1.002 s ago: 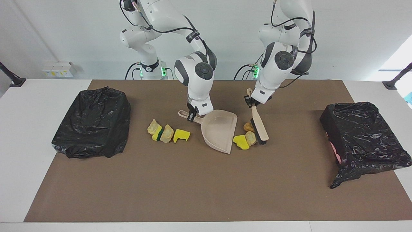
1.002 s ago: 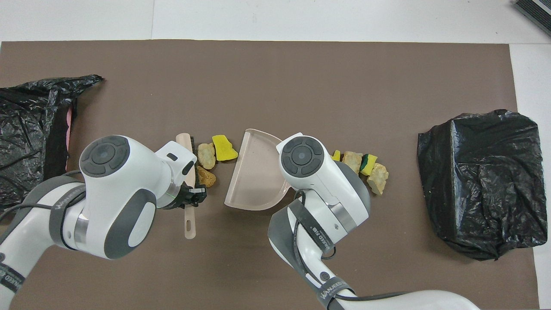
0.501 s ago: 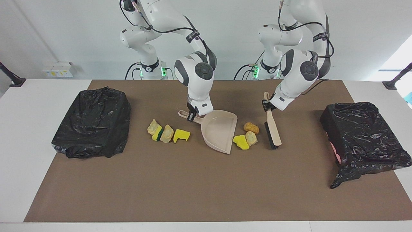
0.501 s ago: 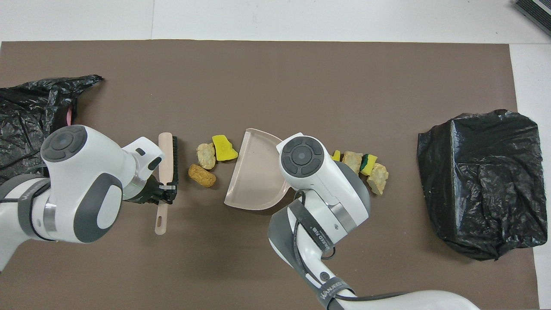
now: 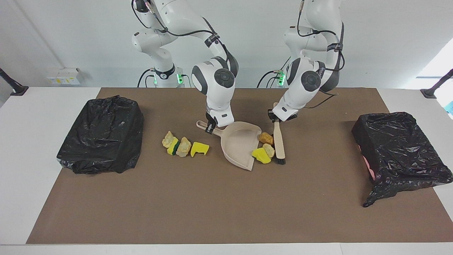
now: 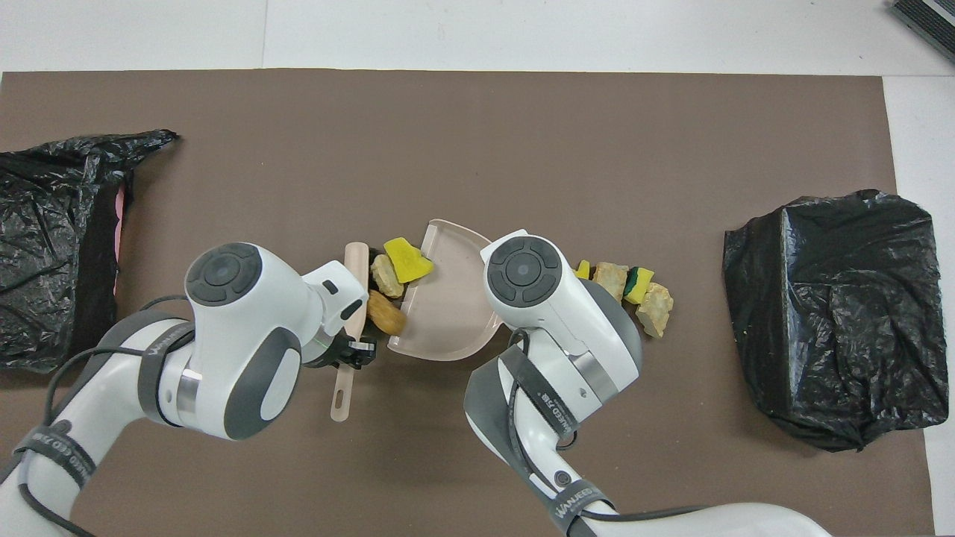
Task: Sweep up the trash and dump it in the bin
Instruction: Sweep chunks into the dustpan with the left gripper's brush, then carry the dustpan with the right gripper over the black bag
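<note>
1. Since half a second ago the brush (image 5: 279, 141) has drawn away and swung back toward the dustpan (image 5: 239, 143), shoving three sponge chunks (image 5: 263, 148) up to the pan's open lip; in between, the brush stood well apart from them
2. That trash sits between brush and pan: a golden-brown chunk (image 5: 265, 138) touching the lip, a cream one (image 5: 269, 150) and a yellow one (image 5: 261, 156) just beside it, at about three o'clock from the pan in the facing view
3. Four more chunks (image 5: 184, 147) lie in a row at nine o'clock from the pan, untouched
4. Left gripper (image 5: 275, 118) is clamped on the brush handle; right gripper (image 5: 211, 126) is clamped on the dustpan handle, tilting the pan toward the brush
5. Progress, as I judge it: early. Nothing lies fully inside the pan, the second row is unswept, and no dumping has been done
6. Two bins lined with black bags wait at the table's ends, one (image 5: 400, 145) toward the left arm's end, one (image 5: 101, 132) toward the right arm's
7. Writing: a strap on the right arm (image 6: 556, 403) reads roughly "WANJEED"; the smaller print is unreadable
</note>
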Controlling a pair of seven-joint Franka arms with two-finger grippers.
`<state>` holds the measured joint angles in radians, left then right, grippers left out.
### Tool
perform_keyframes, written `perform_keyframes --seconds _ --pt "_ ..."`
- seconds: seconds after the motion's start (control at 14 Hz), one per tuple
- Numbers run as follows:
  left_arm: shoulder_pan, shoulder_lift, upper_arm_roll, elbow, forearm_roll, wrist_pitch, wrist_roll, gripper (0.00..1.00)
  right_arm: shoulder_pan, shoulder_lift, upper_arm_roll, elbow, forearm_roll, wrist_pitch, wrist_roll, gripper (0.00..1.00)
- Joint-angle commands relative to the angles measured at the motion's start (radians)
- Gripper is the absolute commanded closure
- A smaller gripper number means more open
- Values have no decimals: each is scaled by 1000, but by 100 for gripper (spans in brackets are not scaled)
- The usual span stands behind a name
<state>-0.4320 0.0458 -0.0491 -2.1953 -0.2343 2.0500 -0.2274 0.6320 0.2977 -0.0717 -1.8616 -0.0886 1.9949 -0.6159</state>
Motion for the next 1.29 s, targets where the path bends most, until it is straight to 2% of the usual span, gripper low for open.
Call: perform_keyframes --seconds 0.0,0.14,0.36,0.5,0.79,0.93,1.07,1.22 --pt "-123 -4 11 2 -51 28 -4 100 -9 11 6 2 29 21 28 100" --pt "-171 -7 11 5 -57 30 -15 100 -9 11 6 2 29 21 28 100" --pt "-154 -4 21 19 -54 4 -30 100 -9 11 6 2 29 21 28 100" --pt "-90 2 23 25 -42 1 -32 100 -9 11 6 2 29 21 28 100" --pt "74 -49 25 25 -13 -27 -30 100 -12 2 6 5 30 7 54 100" --pt "108 -60 28 23 39 -47 -59 100 -59 -49 6 5 30 -5 47 100" --pt "102 -67 25 20 102 -50 -182 100 -122 -121 6 7 32 -66 3 100" --pt "91 -72 23 12 122 -48 -202 100 -201 -195 6 9 32 -117 -37 100"
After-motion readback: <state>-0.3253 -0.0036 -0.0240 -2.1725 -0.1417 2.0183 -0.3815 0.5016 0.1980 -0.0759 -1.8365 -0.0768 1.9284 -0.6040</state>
